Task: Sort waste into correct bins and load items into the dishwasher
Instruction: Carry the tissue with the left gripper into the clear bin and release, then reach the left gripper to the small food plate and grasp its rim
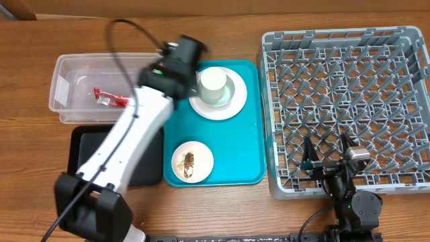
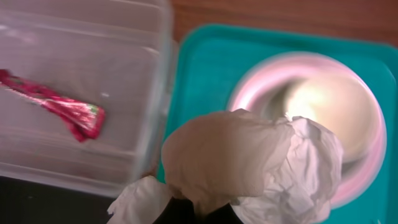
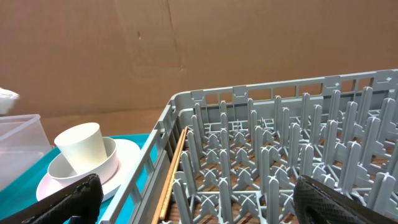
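Dish rack (image 1: 346, 107): right half of the table, no white dishes seen in it. Right end effector (image 1: 329, 158) sits at the rack's near edge, jaws released wide, carrying nothing.

Teal tray (image 1: 248, 148): table centre. Large plate (image 1: 222, 114) with cup (image 1: 213, 81) lies toward the far edge, small plate (image 1: 205, 156) with scraps (image 1: 189, 161) toward the near edge.

Clear tub (image 1: 74, 74): far-left corner, long axis parallel to the far edge. Black tray (image 1: 84, 144) is just nearer.

Left end effector (image 1: 188, 48): over the teal tray's far-left corner, clenched on the crumpled napkin (image 2: 249, 165); the fingers are hidden behind the paper.

Key relation: the tub wall lies just to the left of the held napkin, with the red sachet (image 2: 56, 106) already inside. Judgement: a short leftward carry over the wall, then release. The left arm is far nearer the tub than the right.
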`<state>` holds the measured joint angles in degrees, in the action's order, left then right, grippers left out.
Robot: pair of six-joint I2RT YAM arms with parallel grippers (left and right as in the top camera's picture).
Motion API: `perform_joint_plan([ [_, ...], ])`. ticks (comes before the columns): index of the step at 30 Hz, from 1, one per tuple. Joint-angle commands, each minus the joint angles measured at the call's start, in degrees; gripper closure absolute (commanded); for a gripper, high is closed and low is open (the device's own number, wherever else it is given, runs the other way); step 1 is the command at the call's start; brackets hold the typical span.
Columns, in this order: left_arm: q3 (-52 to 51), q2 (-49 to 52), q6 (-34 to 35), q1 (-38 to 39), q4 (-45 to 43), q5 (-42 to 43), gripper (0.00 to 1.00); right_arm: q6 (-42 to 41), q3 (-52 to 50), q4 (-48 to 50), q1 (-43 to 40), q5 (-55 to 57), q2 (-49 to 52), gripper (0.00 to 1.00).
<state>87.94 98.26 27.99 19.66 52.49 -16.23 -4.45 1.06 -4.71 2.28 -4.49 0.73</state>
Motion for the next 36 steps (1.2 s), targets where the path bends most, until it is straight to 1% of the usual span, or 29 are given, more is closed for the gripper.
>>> perform_joint_plan([
  [1, 1.1, 2.8, 1.5, -8.7, -1.7, 7.6, 0.96, 0.2, -0.6, 0.3, -0.2, -0.1, -0.6, 0.00],
  [5, 1.1, 9.8, 1.6, -16.2, -5.2, 9.3, 0.96, 0.2, -0.6, 0.3, -0.2, -0.1, -0.6, 0.00],
  [7, 1.1, 11.6, 1.6, -17.4, -6.4, 9.3, 0.96, 0.2, -0.6, 0.3, -0.2, -0.1, -0.6, 0.00],
  [8, 1.1, 12.7, 1.6, -18.2, -7.4, 9.3, 0.92, 0.2, -0.6, 0.3, -0.2, -0.1, -0.6, 0.00],
  [10, 1.1, 12.7, 1.3, -18.9, -8.2, 9.3, 0.67, 0.2, -0.6, 0.3, -0.2, -0.1, -0.6, 0.00],
  [12, 1.2, 12.6, 0.0, -19.1, -9.0, 9.3, 0.48, 0.2, -0.6, 0.3, -0.2, -0.1, -0.6, 0.00],
  [13, 1.6, 12.6, -0.8, -19.1, -9.1, 9.3, 0.36, 0.2, -0.6, 0.3, -0.2, -0.1, -0.6, 0.00],
  [15, 2.5, 12.4, -1.1, -19.1, -8.6, 9.6, 0.29, 0.2, -0.6, 0.3, -0.2, -0.1, -0.6, 0.00],
  [18, 5.2, 10.5, -2.3, -18.9, -4.5, 10.3, 0.27, 0.2, -0.6, 0.3, -0.2, -0.1, -0.6, 0.00],
  [20, 6.8, 8.7, -2.3, -18.5, -1.3, 10.7, 0.29, 0.2, -0.6, 0.3, -0.2, -0.1, -0.6, 0.00],
  [21, 7.6, 6.0, -2.4, -17.6, 2.1, 12.8, 0.33, 0.2, -0.6, 0.3, -0.2, -0.1, -0.6, 0.00],
  [24, 7.7, 0.5, -3.7, -15.2, 7.5, 18.3, 0.37, 0.2, -0.6, 0.3, -0.2, -0.1, -0.6, 0.00],
  [25, 7.7, -1.8, -3.8, -13.3, 10.6, 21.0, 0.43, 0.2, -0.6, 0.3, -0.2, -0.1, -0.6, 0.00],
  [26, 7.7, -3.7, -3.8, -10.8, 13.6, 21.8, 0.45, 0.2, -0.6, 0.3, -0.2, -0.1, -0.6, 0.00],
  [28, 7.7, -6.4, -4.9, -3.6, 19.2, 19.5, 0.52, 0.2, -0.6, 0.3, -0.2, -0.1, -0.6, 0.00],
  [29, 7.7, -6.6, -4.9, -2.3, 20.0, 19.2, 0.53, 0.2, -0.6, 0.3, -0.2, -0.1, -0.6, 0.00],
  [30, 7.7, -6.8, -4.9, 1.6, 22.1, 19.1, 0.56, 0.2, -0.6, 0.3, -0.2, -0.1, -0.6, 0.00],
  [31, 7.2, -6.6, -4.8, 5.2, 23.1, 19.1, 0.66, 0.2, -0.6, 0.3, -0.2, -0.1, -0.6, 0.00],
  [32, 6.9, -6.6, -4.6, 6.5, 23.4, 19.1, 0.75, 0.2, -0.6, 0.3, -0.2, -0.1, -0.6, 0.00],
  [33, 5.5, -6.6, -3.4, 10.7, 23.8, 19.0, 0.92, 0.2, -0.6, 0.3, -0.2, -0.1, -0.6, 0.00],
  [34, 4.5, -6.6, -2.6, 12.4, 23.9, 19.0, 0.96, 0.2, -0.6, 0.3, -0.2, -0.1, -0.6, 0.00],
  [36, 1.9, -6.6, -0.4, 15.6, 23.7, 19.0, 0.96, 0.2, -0.6, 0.3, -0.2, -0.1, -0.6, 0.00],
])
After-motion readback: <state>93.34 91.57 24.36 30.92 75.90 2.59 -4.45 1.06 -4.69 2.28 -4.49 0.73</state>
